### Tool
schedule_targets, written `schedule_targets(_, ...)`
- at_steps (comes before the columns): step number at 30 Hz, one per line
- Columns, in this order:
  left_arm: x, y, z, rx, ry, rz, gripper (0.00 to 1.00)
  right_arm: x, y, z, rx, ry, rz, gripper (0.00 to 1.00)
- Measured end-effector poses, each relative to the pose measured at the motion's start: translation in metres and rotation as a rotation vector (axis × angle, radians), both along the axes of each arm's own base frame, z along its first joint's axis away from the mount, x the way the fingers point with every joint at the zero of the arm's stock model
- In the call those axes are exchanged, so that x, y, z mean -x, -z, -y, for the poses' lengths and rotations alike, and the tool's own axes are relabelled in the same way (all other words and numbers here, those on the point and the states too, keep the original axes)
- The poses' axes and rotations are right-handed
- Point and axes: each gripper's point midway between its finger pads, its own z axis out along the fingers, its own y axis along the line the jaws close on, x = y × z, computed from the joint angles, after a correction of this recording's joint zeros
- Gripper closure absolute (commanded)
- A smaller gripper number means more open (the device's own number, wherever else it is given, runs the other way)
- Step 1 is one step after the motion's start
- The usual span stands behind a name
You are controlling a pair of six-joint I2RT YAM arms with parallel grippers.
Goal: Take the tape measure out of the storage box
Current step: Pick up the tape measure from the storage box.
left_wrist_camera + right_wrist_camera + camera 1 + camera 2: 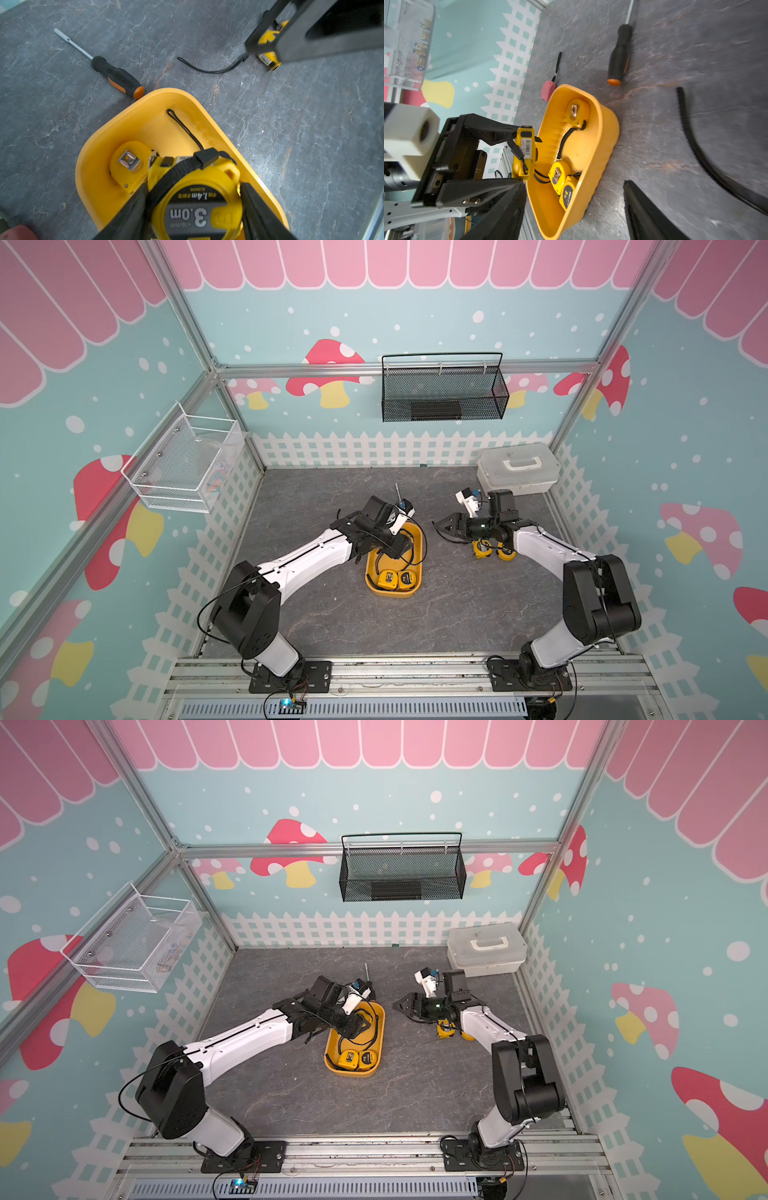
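The storage box (419, 549) (380, 1036), a shallow yellow-orange tray, sits mid-table. My left gripper (398, 548) (193, 189) is shut on a yellow tape measure (197, 199) (522, 154), gripped by its sides and held a little above the box's far half, its black strap trailing down inside. Three more tape measures lie in the box: two side by side at the near end (386, 578) (406, 578) and one clip-up at the far end (129, 166) (576, 113). My right gripper (441, 529) (400, 1006) hovers open and empty over the table, right of the box.
Yellow tape measures (482, 549) (268, 60) rest on the table under my right arm. A black-and-orange screwdriver (118, 78) (619, 56) lies just beyond the box. A white lidded case (517, 468) stands at the back right. Wire baskets (442, 393) (187, 464) hang on the walls.
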Motion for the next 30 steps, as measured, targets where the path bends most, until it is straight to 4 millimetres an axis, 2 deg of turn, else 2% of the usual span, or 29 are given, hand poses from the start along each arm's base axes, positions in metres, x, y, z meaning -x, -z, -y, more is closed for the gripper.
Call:
schedule_targets(4,-0.001,-0.003,0.001,0.036,0.001,0.003,0.38,0.002,0.003,-0.033,-0.042,-0.081,-0.015,0.26)
schedule_targets(10,-0.003,-0.003,0.0,0.063,-0.005,-0.004,0.38,0.005,-0.006,-0.067,-0.089,-0.169,0.002,0.26)
schedule_targets(15,-0.007,-0.005,-0.001,0.08,-0.015,0.002,0.38,0.009,-0.008,-0.081,-0.111,-0.206,0.0,0.28)
schedule_targets(23,-0.008,-0.008,0.001,0.097,-0.008,0.01,0.38,0.012,0.002,-0.092,-0.125,-0.236,-0.036,0.3)
schedule_targets(30,-0.008,-0.008,0.002,0.099,-0.005,0.008,0.38,0.012,0.0,-0.097,-0.136,-0.249,-0.042,0.38)
